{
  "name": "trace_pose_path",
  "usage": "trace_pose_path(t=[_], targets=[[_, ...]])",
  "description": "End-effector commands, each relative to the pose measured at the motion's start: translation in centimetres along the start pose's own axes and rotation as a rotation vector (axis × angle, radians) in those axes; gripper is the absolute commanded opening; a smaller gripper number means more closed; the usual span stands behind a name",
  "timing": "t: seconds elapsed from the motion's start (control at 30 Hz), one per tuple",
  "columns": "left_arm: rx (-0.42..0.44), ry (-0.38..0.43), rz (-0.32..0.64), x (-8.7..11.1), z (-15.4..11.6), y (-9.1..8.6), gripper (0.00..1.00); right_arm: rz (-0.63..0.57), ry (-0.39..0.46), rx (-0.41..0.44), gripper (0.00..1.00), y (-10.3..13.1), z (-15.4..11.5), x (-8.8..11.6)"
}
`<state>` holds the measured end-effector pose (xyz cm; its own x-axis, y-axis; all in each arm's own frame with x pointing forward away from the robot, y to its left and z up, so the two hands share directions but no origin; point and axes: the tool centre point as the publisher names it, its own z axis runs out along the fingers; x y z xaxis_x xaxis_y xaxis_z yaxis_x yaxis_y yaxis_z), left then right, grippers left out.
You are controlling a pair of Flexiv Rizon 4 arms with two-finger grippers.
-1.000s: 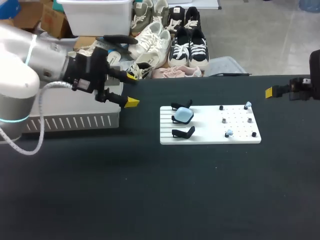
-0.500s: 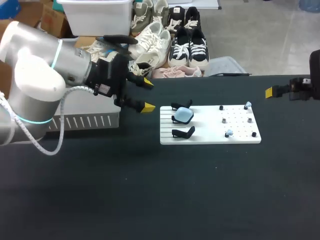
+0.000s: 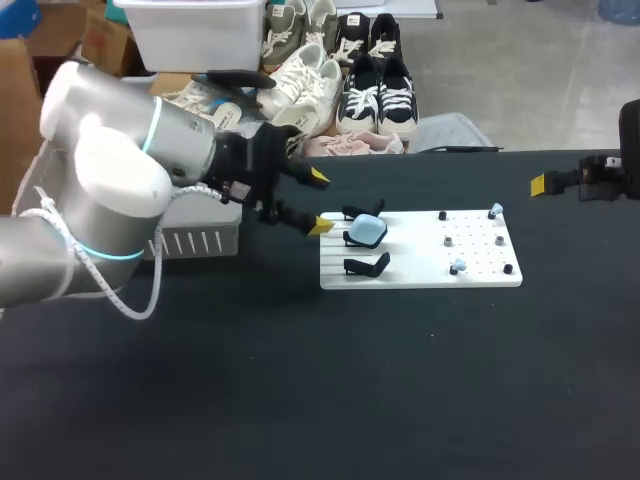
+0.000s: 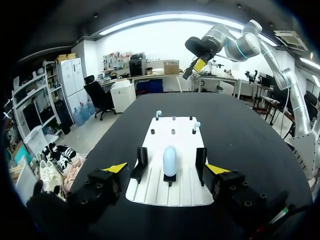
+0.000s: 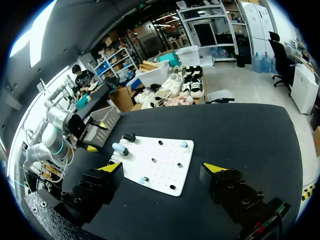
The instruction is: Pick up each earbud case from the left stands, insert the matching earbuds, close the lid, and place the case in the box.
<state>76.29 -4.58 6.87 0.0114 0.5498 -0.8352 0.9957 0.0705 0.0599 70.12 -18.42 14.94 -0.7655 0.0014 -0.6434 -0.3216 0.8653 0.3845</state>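
Risk: left pincer (image 3: 319, 201), spread wide and empty just short of the white board (image 3: 420, 276), may strike the outer black stands (image 3: 366, 266) when closing on the blue earbud case (image 3: 367, 231) perched between them

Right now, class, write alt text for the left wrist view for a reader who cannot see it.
A pale blue earbud case sits on a white board between two empty black stands, ahead of the open left gripper. Two earbuds sit on pegs beyond.
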Motion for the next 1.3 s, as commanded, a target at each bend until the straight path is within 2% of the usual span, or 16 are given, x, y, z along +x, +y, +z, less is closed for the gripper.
trace_pose_path(t=[0.03,0.17,0.43,1.0,1.3], targets=[[0.010,-0.004,-0.008,0.2,1.8,0.7,1.00,-0.001,0.001,0.000,1.00,0.0,0.0,0.0],[0.030,-0.025,-0.043,0.5,2.5,0.9,1.00,-0.001,0.001,0.000,1.00,0.0,0.0,0.0],[0.012,-0.011,-0.044,0.8,3.4,1.4,1.00,-0.001,0.001,0.000,1.00,0.0,0.0,0.0],[-0.019,0.012,-0.060,1.9,5.6,0.0,1.00,-0.001,0.001,0.000,1.00,0.0,0.0,0.0],[-0.018,0.018,-0.064,2.0,6.2,-0.1,1.00,-0.001,0.001,0.000,1.00,0.0,0.0,0.0]])
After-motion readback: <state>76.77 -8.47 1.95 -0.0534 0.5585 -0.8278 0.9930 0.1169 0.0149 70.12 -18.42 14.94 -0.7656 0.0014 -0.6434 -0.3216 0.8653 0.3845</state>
